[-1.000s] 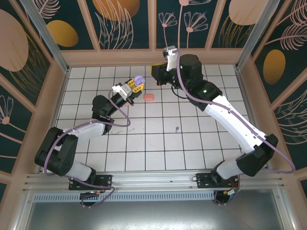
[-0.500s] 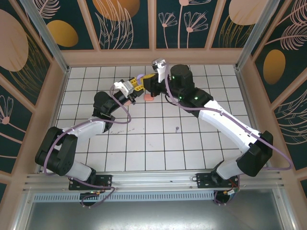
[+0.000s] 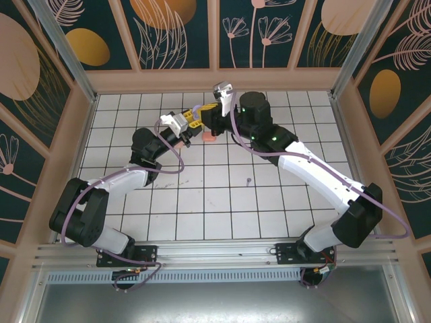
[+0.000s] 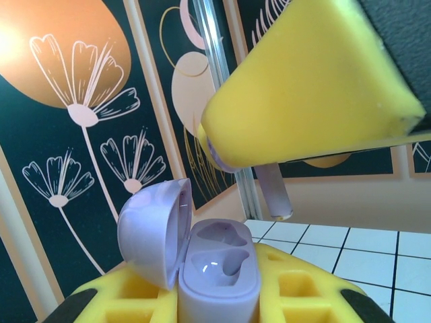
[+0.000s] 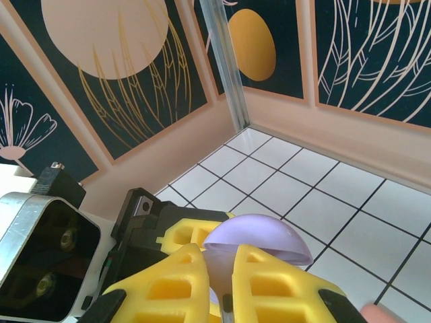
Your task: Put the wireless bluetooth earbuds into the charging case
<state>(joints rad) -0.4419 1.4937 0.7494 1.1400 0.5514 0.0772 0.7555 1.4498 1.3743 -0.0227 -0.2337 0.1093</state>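
My left gripper [image 4: 219, 299] is shut on the base of an open lilac charging case [image 4: 217, 269], held upright with its lid [image 4: 151, 229] swung back to the left. Both sockets are empty. Just above and to the right, my right gripper [image 5: 224, 286] is shut on a purple earbud [image 4: 275, 194], whose stem hangs down past the yellow finger [image 4: 303, 101], a short way above the case. In the top view both grippers, left [image 3: 190, 120] and right [image 3: 207, 116], meet at the back middle of the table. A second purple earbud [image 3: 249, 180] lies on a tile at centre.
A small coral-pink object [image 3: 209, 137] lies on the tiles right under the two grippers. The back wall [image 3: 215, 79] of the enclosure is about two tiles behind them. The right arm [image 3: 316, 168] stretches diagonally over the right half of the tiled floor.
The right gripper swung left from the back centre to just above the case held by the left gripper. Over the last half second neither arm has visibly moved.
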